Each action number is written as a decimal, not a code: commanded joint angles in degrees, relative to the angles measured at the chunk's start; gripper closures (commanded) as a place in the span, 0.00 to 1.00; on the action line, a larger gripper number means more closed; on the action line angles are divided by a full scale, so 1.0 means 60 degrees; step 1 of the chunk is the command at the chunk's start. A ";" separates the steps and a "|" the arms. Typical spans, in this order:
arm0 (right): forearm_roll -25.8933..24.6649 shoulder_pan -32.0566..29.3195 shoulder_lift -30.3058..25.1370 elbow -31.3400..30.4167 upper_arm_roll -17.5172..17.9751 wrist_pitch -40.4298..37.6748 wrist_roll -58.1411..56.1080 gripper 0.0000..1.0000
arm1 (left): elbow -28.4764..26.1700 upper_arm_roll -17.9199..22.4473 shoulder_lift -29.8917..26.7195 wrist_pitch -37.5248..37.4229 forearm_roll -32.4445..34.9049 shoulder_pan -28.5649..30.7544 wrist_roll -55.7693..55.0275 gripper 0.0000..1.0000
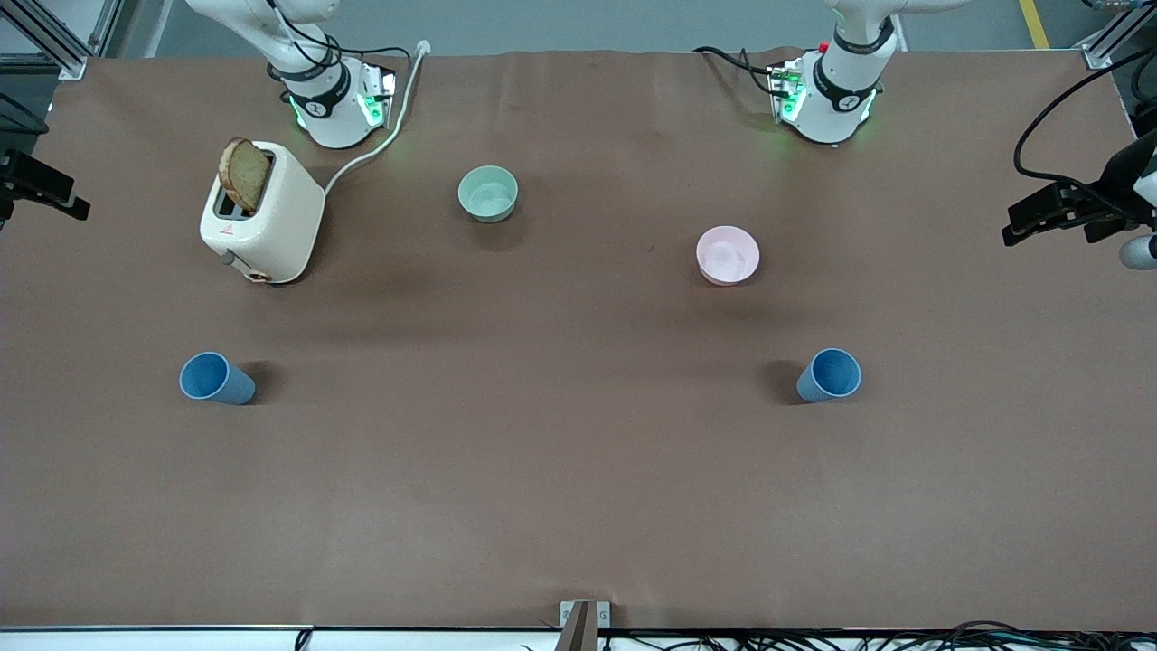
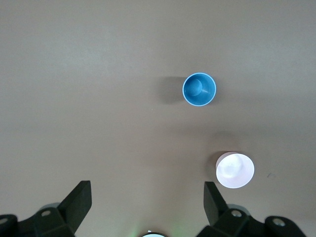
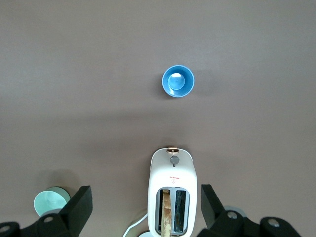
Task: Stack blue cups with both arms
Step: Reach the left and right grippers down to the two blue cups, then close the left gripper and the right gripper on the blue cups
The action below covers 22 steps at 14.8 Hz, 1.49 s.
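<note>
From my station, nothing of the stacking looks done yet. The two small matte blue tapered plastic cups stand upright and well apart on the brown worktop [image 1: 578,506]. One blue cup [image 1: 215,378] sits toward the right arm's end, nearer the front camera than the cream two-slot toaster [image 1: 262,212] with a slice of brown bread [image 1: 244,174] sticking out of it. The other blue cup [image 1: 830,375] sits toward the left arm's end, nearer the front camera than the pale pink round bowl [image 1: 728,255]. A pale green round bowl [image 1: 488,193] stands between the two arm bases, toward the robots' edge of the worktop.

Both arms are held high, and the front view shows only their bases and, at its side edges, parts of the hands. The left hand [image 2: 147,207] hangs high over the worktop, its two dark fingers spread wide with nothing between them, looking straight down on its cup [image 2: 199,90] and the pink bowl [image 2: 235,170]. The right hand [image 3: 146,210] is likewise spread and empty, high above the toaster [image 3: 172,197], with its cup [image 3: 178,81] showing clear of it.

As I judge it, everything remains: each arm must descend, grip one cup, then one cup goes into the other. The bowls and toaster need no handling.
</note>
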 commanded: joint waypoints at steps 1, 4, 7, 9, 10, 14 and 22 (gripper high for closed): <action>-0.0152 -0.0087 -0.0132 -0.0344 0.0002 0.0349 0.0120 0.03 | 0.0180 -0.0080 0.0521 0.0183 -0.0301 0.0121 0.0053 0.00; -0.0138 -0.0321 -0.0015 -0.0914 -0.0013 0.1167 0.0062 0.03 | 0.0444 -0.0080 0.1181 0.0330 -0.0287 0.0135 0.0067 0.00; -0.0137 -0.0526 0.0146 -0.1836 -0.0028 0.2485 0.0032 0.03 | 0.0226 -0.0080 0.1825 0.1162 -0.0156 -0.0055 0.0053 0.00; -0.0137 -0.0701 0.0467 -0.2568 -0.0028 0.3670 -0.0186 0.03 | -0.0285 -0.0109 0.2221 0.1777 -0.0155 -0.0070 0.0024 0.00; -0.0137 -0.0804 0.0686 -0.2876 -0.0028 0.4227 -0.0376 0.03 | -0.0723 -0.0153 0.2266 0.2259 -0.0170 -0.0070 0.0024 0.00; -0.0137 -0.0981 0.1434 -0.4398 -0.0013 0.6775 -0.0583 0.03 | -0.2613 -0.0241 0.2281 0.4631 -0.0170 -0.0421 -0.0108 0.00; -0.0006 -0.0981 0.3602 -0.4783 0.0002 0.9591 -0.0569 0.07 | -0.3540 -0.0256 0.3496 0.7214 -0.0155 -0.0480 -0.0094 0.00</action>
